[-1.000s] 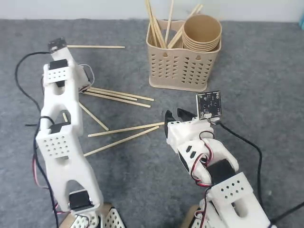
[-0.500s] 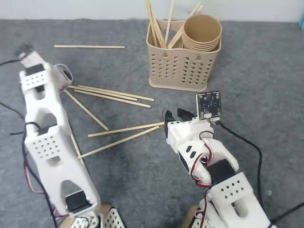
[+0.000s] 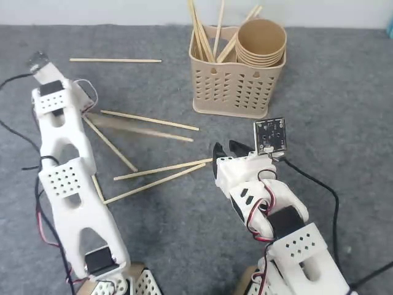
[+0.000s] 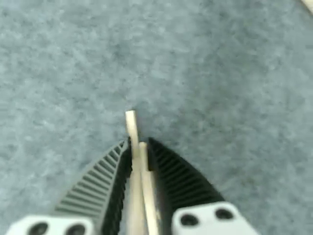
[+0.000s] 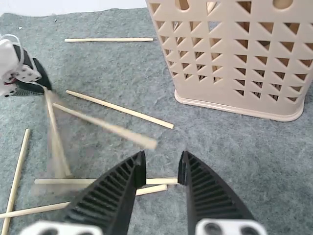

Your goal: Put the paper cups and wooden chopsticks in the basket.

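My left gripper (image 3: 85,113) (image 4: 139,143) is shut on two wooden chopsticks (image 4: 132,128) at the table's left side. Their far ends splay out, one (image 3: 144,130) towards the basket and one (image 3: 110,144) towards the front. The beige basket (image 3: 230,92) stands at the back with a stack of paper cups (image 3: 262,38) and several chopsticks (image 3: 199,27) in it. My right gripper (image 3: 224,149) (image 5: 161,164) is open in front of the basket (image 5: 234,58), raised above the table by the ends of two chopsticks (image 3: 161,167) (image 5: 156,181).
One loose chopstick (image 3: 115,60) (image 5: 110,39) lies at the back left, another (image 3: 150,120) (image 5: 120,108) between the left gripper and the basket. A short piece of stick (image 3: 96,186) shows beside the left arm. The grey mat right of the basket is bare.
The left arm swung left, then slightly back; its two chopsticks have only now begun to move: they blur and splay apart. The right arm has kept still.
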Controlling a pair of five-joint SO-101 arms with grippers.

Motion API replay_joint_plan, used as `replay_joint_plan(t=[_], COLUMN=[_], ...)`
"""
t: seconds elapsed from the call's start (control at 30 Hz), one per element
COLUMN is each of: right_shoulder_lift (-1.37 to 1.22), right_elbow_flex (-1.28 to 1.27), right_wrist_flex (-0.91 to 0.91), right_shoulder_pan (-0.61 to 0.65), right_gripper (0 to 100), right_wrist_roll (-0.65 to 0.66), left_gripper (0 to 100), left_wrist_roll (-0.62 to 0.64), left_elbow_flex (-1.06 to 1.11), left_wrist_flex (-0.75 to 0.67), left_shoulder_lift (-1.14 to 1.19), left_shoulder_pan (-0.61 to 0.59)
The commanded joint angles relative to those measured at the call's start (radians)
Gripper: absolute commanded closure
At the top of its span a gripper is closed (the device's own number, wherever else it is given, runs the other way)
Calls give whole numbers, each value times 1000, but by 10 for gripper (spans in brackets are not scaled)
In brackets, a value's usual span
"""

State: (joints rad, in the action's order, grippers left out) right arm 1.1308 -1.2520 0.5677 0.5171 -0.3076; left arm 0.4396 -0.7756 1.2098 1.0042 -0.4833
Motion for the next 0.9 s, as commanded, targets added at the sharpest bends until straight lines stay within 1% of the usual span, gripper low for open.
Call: replay_joint_plan(t=[0.0,0.23,0.4,0.57,0.77,0.8,0.87], right_shoulder_lift=[25,25,25,25,25,25,25], right_elbow_flex=[57,57,57,58,58,58,58], right_wrist_flex=[5,5,5,5,5,5,5], right_shoulder_pan=[-4,-4,-4,-4,-4,-4,-4], right_gripper=[884,884,884,884,884,884,884], right_wrist_roll=[-5,-5,-5,-5,-5,-5,-5], left_gripper=[989,989,989,989,988,988,988], left_wrist_roll=[0,0,0,0,-6,-20,-57], left_elbow_flex=[-120,-286,-383,-479,-616,-621,-619], left_wrist_flex=[98,213,244,233,94,91,157], left_shoulder_lift=[5,3,5,5,6,6,8], left_shoulder_pan=[-14,-14,-15,-12,-15,-23,-34])
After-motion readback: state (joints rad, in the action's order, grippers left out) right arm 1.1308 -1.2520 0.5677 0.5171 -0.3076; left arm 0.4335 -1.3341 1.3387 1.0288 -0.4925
